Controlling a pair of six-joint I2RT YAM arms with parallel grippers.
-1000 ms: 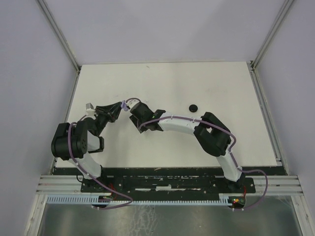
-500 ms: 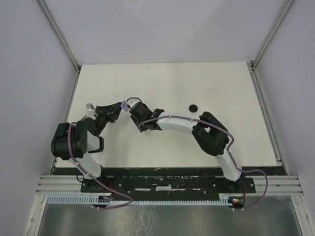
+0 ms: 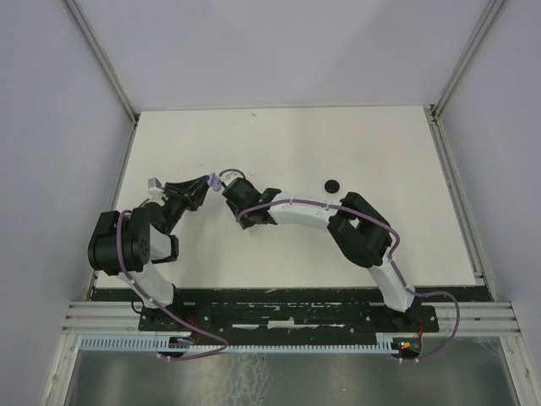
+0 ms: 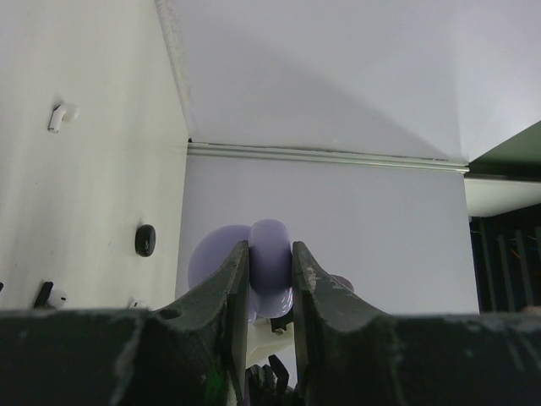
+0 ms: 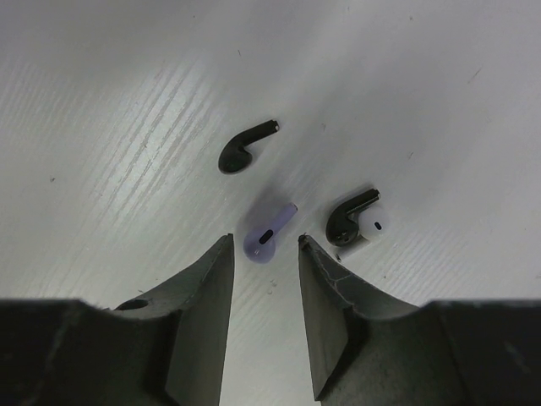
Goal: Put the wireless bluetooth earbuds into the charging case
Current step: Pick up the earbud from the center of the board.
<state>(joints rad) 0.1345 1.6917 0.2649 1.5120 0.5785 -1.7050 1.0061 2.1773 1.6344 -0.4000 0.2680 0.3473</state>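
Note:
My left gripper (image 4: 269, 279) is shut on the lilac charging case (image 4: 270, 258), held off the table with its round lid open beside the left finger. From above, the case (image 3: 215, 179) shows as a small lilac spot at the left gripper's tip. My right gripper (image 5: 265, 241) points down at the table, jaws open, with a lilac earbud (image 5: 266, 234) lying just between and ahead of its fingertips, untouched. A black earbud (image 5: 243, 150) lies farther ahead. Another black earbud (image 5: 347, 222) rests against a white one (image 5: 373, 225) to the right of the right finger.
A black disc (image 3: 332, 184) lies on the white table beyond the right forearm; the left wrist view also shows the disc (image 4: 145, 239). A white earbud (image 4: 61, 115) lies far off on the table. The two grippers sit close together at centre left, with walls around the table.
The right arm has edged a little to the left, toward the left gripper. The left arm and the case have stayed put.

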